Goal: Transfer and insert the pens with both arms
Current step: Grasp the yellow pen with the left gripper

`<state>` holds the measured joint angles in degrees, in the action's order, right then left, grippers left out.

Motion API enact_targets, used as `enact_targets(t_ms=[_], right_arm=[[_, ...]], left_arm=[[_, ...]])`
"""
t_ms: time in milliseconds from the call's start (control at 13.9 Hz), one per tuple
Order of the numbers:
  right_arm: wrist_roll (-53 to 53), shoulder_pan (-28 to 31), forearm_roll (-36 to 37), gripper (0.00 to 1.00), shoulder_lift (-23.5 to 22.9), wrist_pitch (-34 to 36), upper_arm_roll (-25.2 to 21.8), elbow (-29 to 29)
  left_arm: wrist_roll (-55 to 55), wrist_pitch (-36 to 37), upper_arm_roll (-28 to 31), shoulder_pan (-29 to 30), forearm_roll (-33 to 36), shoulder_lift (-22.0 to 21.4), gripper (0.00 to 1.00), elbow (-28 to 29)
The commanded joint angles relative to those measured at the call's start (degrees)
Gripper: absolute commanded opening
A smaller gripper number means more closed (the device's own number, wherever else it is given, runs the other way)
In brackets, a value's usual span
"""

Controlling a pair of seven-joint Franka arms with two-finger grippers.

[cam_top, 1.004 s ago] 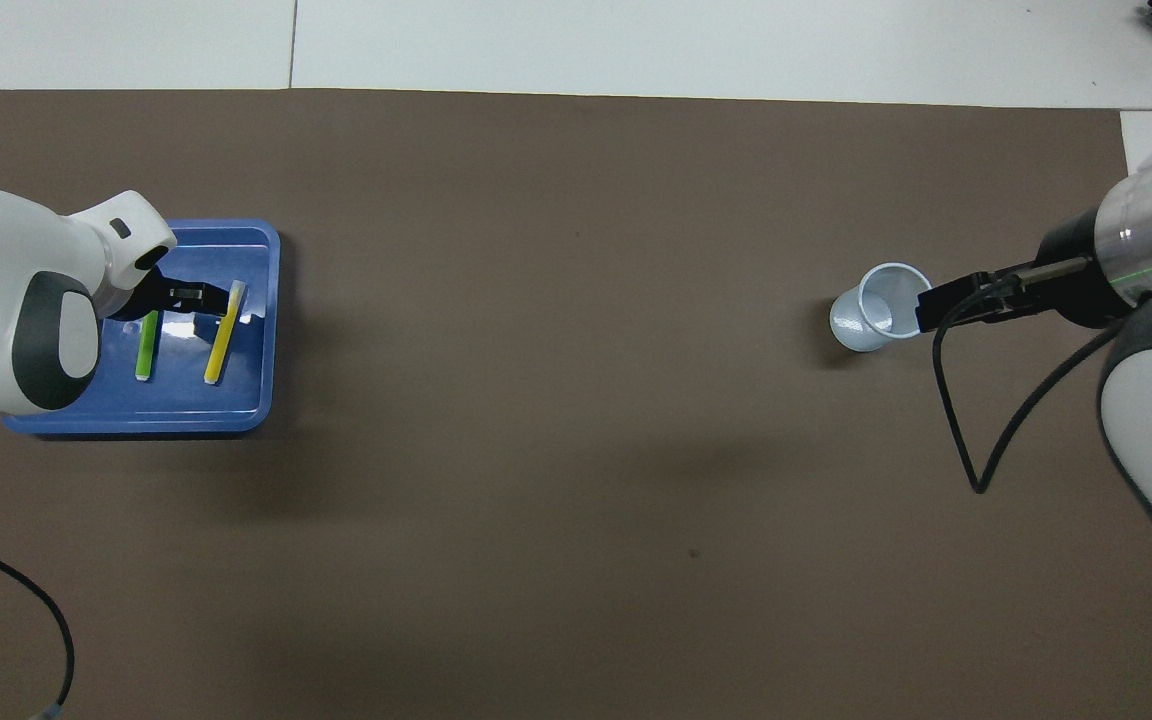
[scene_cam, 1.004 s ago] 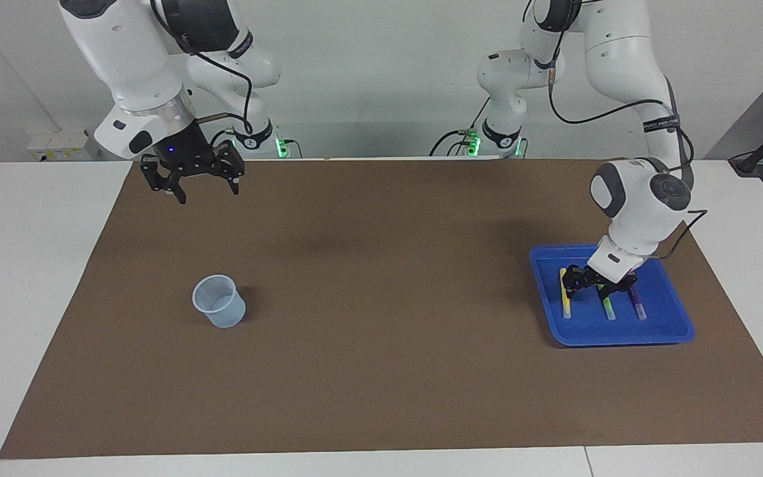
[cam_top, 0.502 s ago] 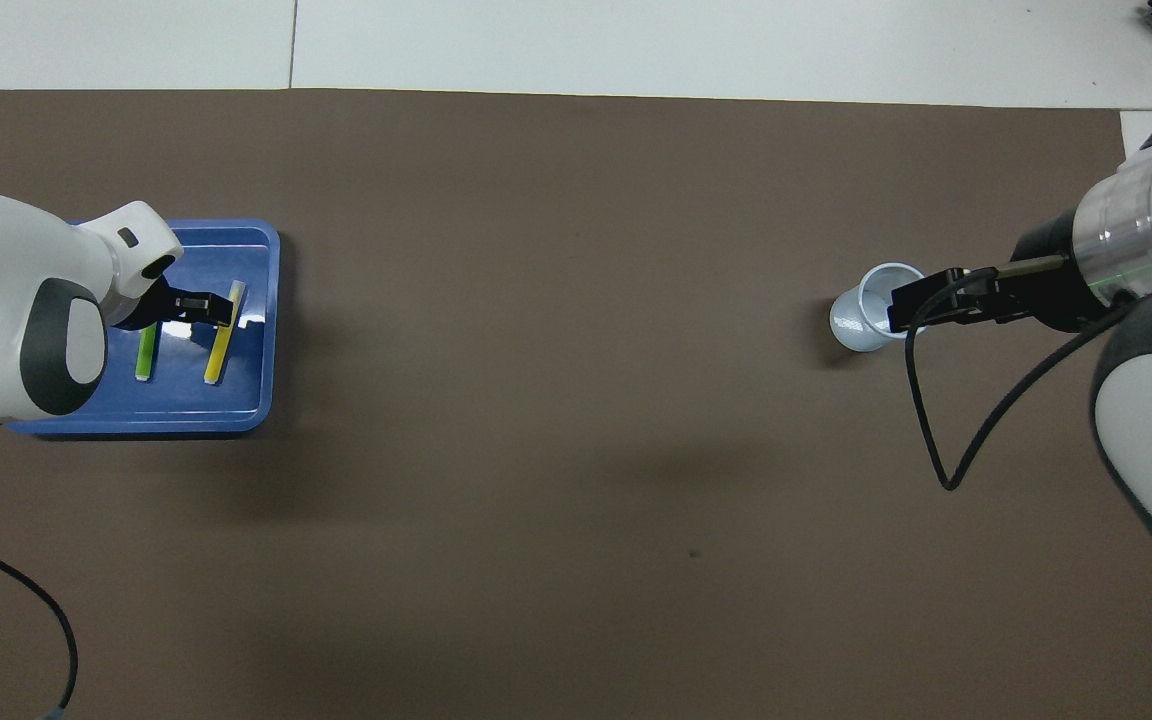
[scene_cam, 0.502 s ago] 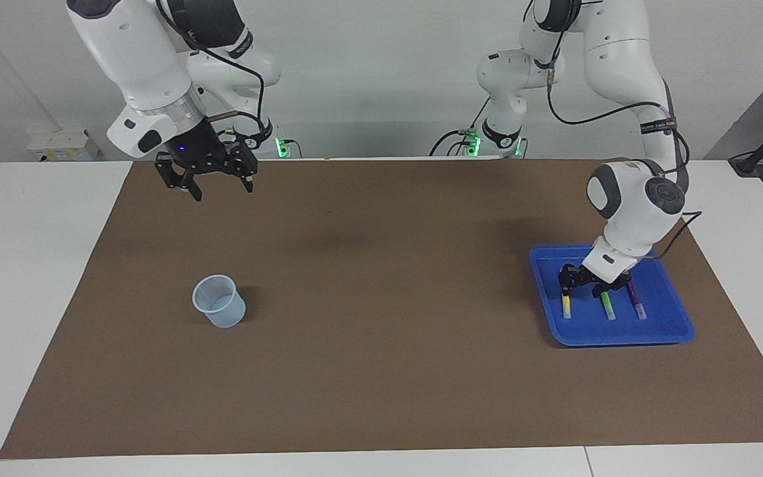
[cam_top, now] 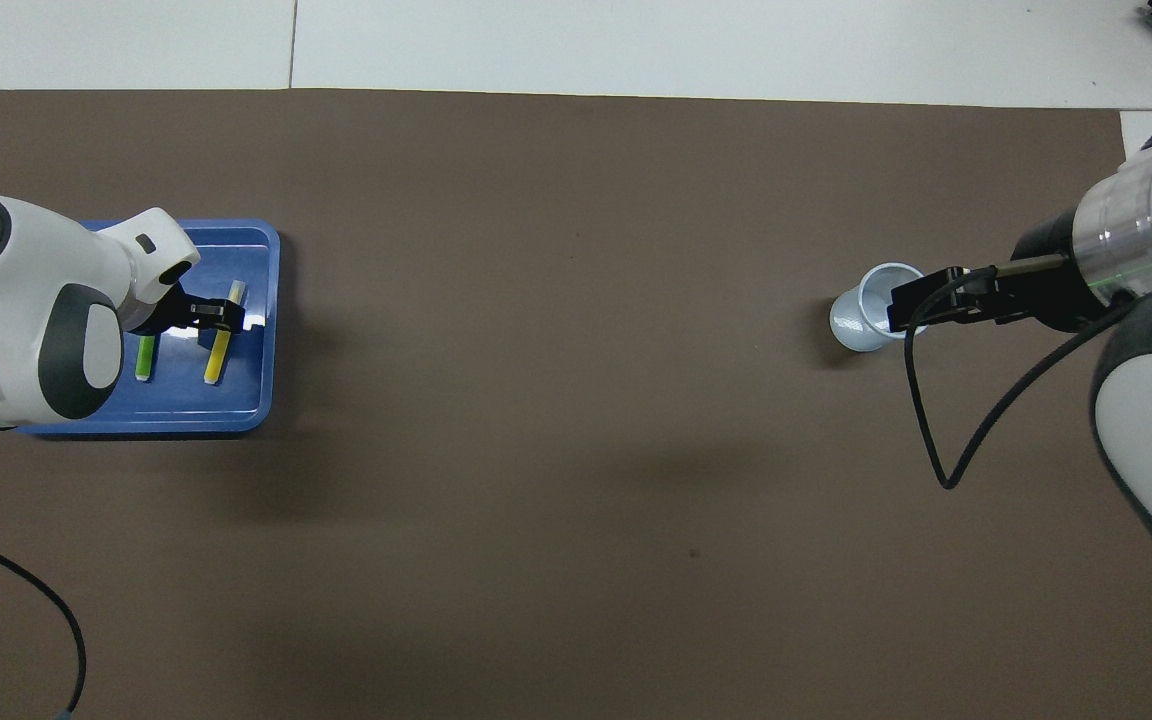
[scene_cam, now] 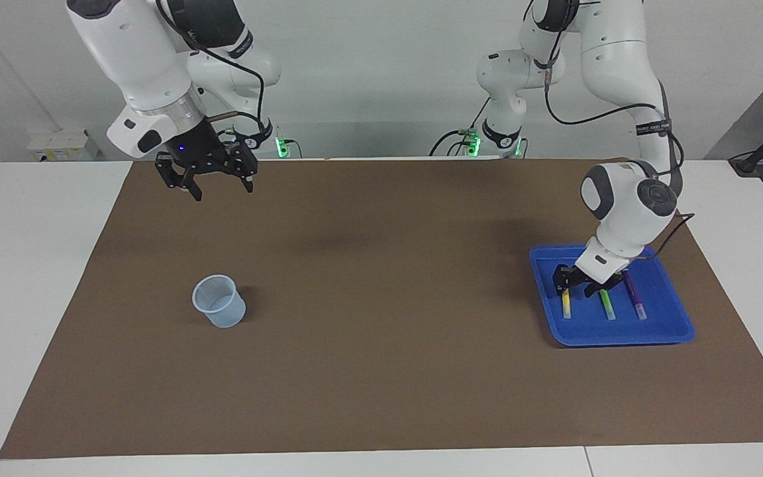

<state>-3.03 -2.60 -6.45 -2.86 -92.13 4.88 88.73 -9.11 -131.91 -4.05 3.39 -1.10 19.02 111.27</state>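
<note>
Your left gripper (scene_cam: 579, 283) is down inside the blue tray (scene_cam: 666, 330) at the left arm's end of the table, low over the middle of the pens. Its fingers straddle the gap between the yellow pen (scene_cam: 565, 303) and the green pen (scene_cam: 607, 305), but you can't tell from either view how wide they stand or whether they touch a pen.

All three pens lie flat in the tray, side by side and apart, pointing away from the robots. Yellow sits toward the table's middle, green in the middle, and the purple pen (scene_cam: 636, 296) toward the table's edge. From overhead the left arm (cam_top: 26, 320) hides the purple one.

Your right gripper (scene_cam: 209, 177) hangs high over the brown mat (scene_cam: 381, 371), above the cup, fingers spread wide, nothing in them.

The clear plastic cup (scene_cam: 219, 301) stands upright on the mat at the right arm's end. Overhead the gripper overlaps the cup; the facing view shows them well apart in height.
</note>
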Motion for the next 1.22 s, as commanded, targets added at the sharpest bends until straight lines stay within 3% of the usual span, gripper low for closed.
enact_targets(t_ms=[0, 502, 717, 861, 1076, 1148], right_arm=[[-0.92, 0.57, -1.81, 1.00, 1.28, -1.12, 0.31, 1.88], [-2.24, 0.57, -2.34, 1.00, 1.37, -1.12, 0.39, 2.06], [-2.24, 0.57, -2.34, 1.00, 1.46, -1.12, 0.39, 2.15], [-2.24, 0.57, -2.34, 1.00, 1.55, -1.12, 0.39, 2.23], [-2.94, 0.49, -2.43, 1.00, 1.55, -1.12, 0.39, 2.23], [-3.12, 0.49, -2.43, 1.00, 1.63, -1.12, 0.48, 2.23]], left_arm=[[0.32, -0.36, 0.36, -0.32, -0.31, -0.04, 0.70, 0.70], [0.23, -1.24, 0.36, -0.40, -0.31, -0.13, 0.65, 1.76], [0.15, -1.07, 0.36, -0.40, -0.22, -0.13, 0.56, 1.76], [0.14, -1.07, 0.36, -0.49, -0.22, -0.13, 0.43, 1.76], [0.06, -1.15, 0.36, -0.49, -0.22, -0.21, 0.41, 2.20], [0.06, -1.07, 0.36, -0.49, -0.22, -0.21, 0.31, 2.11]])
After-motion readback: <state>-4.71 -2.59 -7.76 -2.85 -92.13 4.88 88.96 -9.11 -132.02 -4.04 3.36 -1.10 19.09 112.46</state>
